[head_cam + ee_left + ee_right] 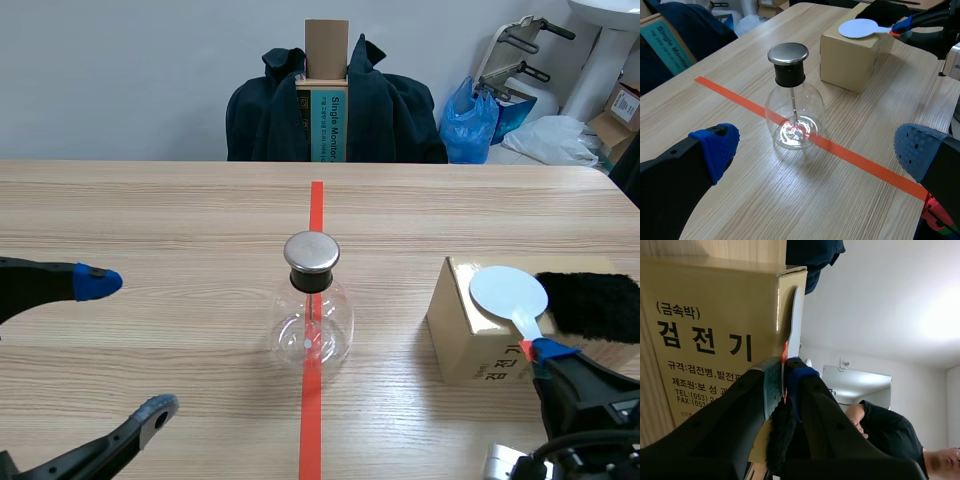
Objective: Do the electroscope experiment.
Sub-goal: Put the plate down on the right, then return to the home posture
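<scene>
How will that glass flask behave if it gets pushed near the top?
The flask looks like thin clear glass, so probably fragile and slippery. Its wide round belly should steady it, but the metal cap on the narrow neck sits high, so a push up there may tip it rather than slide it.

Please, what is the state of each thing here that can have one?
electroscope flask: upright, capped, not held.
white disc paddle: flat on the box, handle gripped.
black fur: lying on the box.
left gripper: open, empty.
right gripper: shut on the paddle's handle.
</scene>
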You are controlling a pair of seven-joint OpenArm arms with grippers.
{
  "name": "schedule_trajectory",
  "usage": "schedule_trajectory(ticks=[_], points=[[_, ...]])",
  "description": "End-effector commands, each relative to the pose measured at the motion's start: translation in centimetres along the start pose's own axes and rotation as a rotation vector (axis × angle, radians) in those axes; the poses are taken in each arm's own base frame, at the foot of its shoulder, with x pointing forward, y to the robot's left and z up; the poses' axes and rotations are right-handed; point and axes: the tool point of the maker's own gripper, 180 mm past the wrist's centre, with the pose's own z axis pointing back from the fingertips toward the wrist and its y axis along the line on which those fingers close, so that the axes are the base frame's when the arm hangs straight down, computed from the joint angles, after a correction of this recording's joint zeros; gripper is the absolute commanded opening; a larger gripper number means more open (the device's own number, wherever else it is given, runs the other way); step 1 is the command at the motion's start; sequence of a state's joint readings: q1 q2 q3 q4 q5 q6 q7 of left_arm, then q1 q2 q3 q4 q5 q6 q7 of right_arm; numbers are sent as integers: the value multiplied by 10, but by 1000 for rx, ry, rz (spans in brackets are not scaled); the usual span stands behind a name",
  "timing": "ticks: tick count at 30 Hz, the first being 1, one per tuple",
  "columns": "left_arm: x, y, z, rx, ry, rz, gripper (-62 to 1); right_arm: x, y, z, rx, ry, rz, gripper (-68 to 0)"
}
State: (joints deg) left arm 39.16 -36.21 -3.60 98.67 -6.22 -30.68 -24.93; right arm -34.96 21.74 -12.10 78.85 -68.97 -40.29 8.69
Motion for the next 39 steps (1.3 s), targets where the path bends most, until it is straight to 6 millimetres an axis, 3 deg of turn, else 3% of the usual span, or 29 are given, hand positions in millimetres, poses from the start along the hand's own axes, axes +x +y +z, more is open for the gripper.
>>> schedule_trajectory(ticks=[1, 8, 10, 15, 20, 25, 31, 35, 39], points=[[9, 0, 0, 2, -28, -4, 14, -4, -9, -3, -31, 6, 9, -667], [5, 3, 9, 20, 11, -12, 14, -5, -9, -3, -32, 12, 7, -640], [3, 2, 9, 19, 26, -11, 14, -7, -10, -3, -35, 22, 6, -557], [1, 3, 9, 24, 35, -6, 14, -13, -10, -2, -34, 56, -12, -234], [1, 2, 8, 33, 31, 7, 14, -15, -8, 1, -30, 71, -54, -47], [-1, 0, 8, 30, 34, 17, 14, -18, -1, 14, -15, 106, -223, -20], [-4, 0, 8, 29, 53, 17, 14, -26, 9, 38, 53, 207, -548, -20], [-4, 0, 8, 29, 53, 17, 14, -24, -15, 41, 28, 176, -718, -20], [-5, -1, 8, 26, 59, 18, 14, -47, -42, 42, -40, 234, -899, -20]])
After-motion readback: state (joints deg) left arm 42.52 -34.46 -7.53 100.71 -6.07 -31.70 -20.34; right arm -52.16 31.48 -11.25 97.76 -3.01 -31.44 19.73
